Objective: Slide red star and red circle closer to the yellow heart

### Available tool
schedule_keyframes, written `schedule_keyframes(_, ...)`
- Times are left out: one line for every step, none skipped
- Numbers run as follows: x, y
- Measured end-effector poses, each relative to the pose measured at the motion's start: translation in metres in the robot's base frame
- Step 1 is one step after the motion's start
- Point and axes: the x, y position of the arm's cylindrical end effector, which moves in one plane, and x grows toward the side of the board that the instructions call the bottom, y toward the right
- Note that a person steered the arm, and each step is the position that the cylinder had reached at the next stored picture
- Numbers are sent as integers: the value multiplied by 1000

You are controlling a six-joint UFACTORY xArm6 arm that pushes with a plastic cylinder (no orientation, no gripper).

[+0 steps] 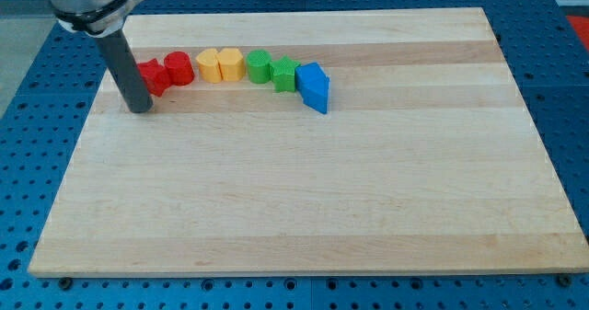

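Observation:
My tip [141,109] rests on the board at the view's upper left, just left of and touching or nearly touching the red star [154,76], which the rod partly hides. The red circle [179,68] sits right against the star's right side. The yellow heart [231,63] lies further right, with a yellow block [210,65] on its right.
A green circle [259,65], a green star [284,74] and a blue block [314,86] continue the row to the right. The wooden board [304,190] lies on a blue perforated table [28,163].

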Motion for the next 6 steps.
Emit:
schedule_keyframes(0, -13)
schedule_keyframes(-18, -13)
schedule_keyframes(-39, -12)
schedule_keyframes(-49, 0)
schedule_keyframes(-44, 2)
schedule_keyframes(-16, -22)
